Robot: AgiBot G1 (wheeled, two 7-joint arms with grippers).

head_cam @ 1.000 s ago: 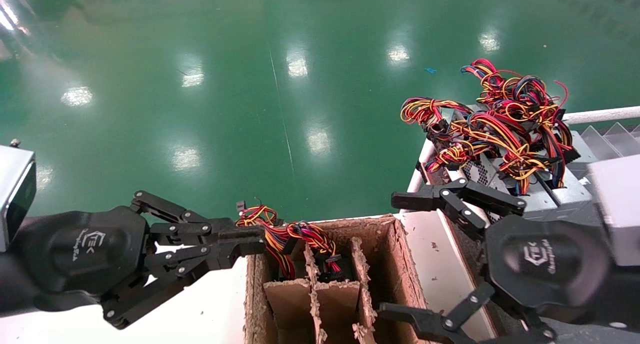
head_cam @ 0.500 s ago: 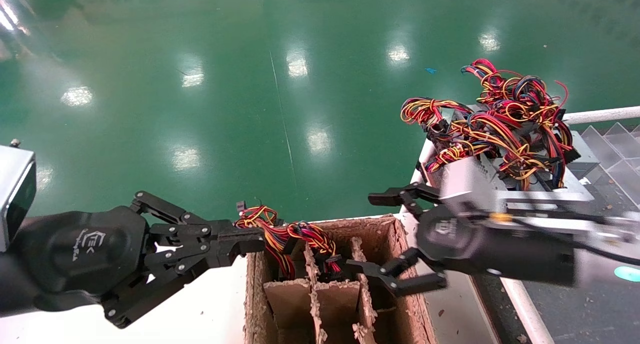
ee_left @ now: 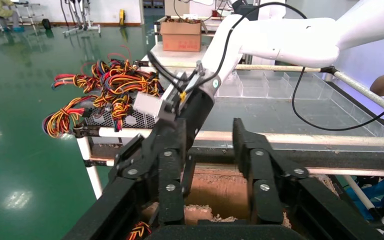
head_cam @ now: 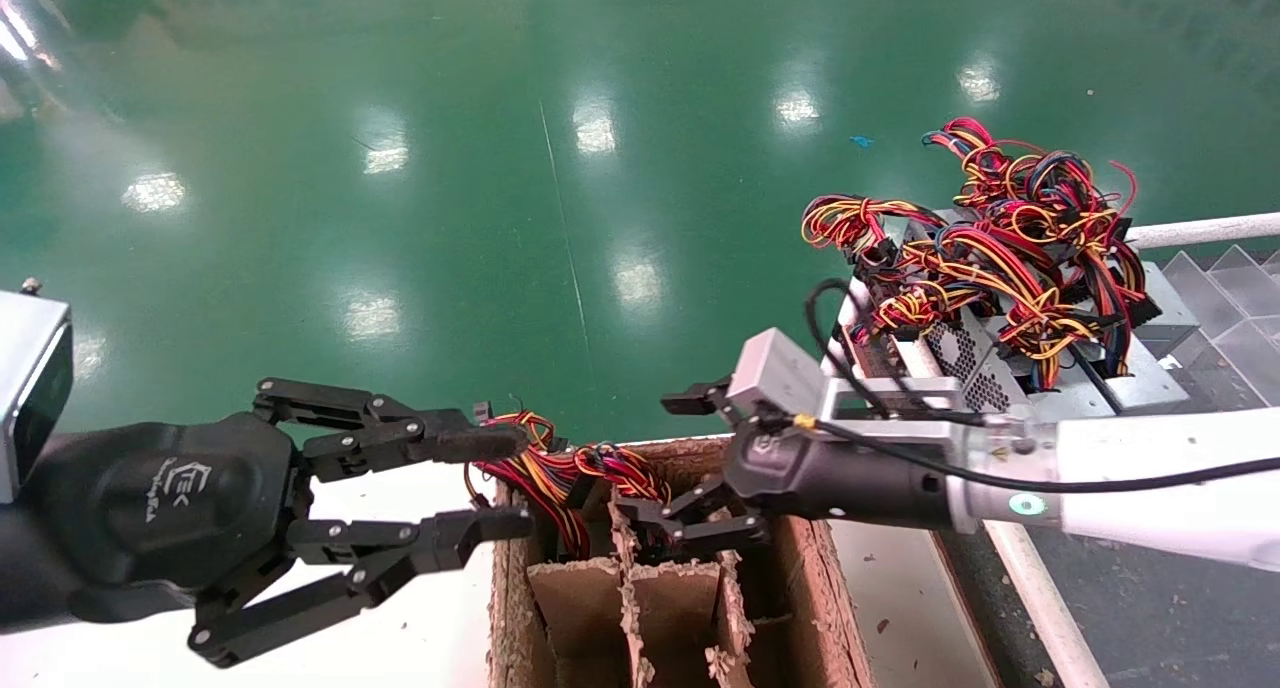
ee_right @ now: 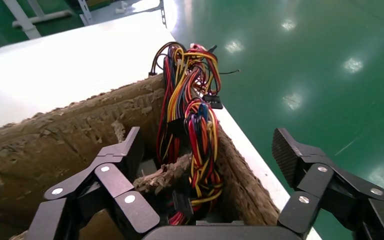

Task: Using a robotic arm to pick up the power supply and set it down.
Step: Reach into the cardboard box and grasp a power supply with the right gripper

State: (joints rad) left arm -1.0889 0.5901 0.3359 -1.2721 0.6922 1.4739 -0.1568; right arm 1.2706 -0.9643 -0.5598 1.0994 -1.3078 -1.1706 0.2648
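Observation:
A twisted bundle of red, yellow and black wires (head_cam: 590, 468) rises from the far-left compartment of the brown cardboard divider box (head_cam: 805, 578). The metal body of that power supply is hidden inside. My right gripper (head_cam: 668, 458) hangs open over this bundle, one finger inside the box and one beyond its far wall. In the right wrist view the wires (ee_right: 190, 125) lie between its spread fingers, gripper (ee_right: 207, 150). My left gripper (head_cam: 500, 478) is open just left of the box, its fingertips (head_cam: 470, 438) beside the wires. The left wrist view shows the left gripper (ee_left: 208, 145) open.
Several silver power supplies (head_cam: 990, 368) with tangled wires (head_cam: 1010, 238) are piled on a rack at the right, also seen as the pile (ee_left: 115, 112). The box stands on a white table (head_cam: 430, 628). Clear plastic dividers (head_cam: 1235, 298) and a white rail (head_cam: 1200, 230) lie far right. Green floor is beyond.
My right arm has swung left from beside the pile to over the box, gripper still open. My left gripper has gone from shut to open, staying in place.

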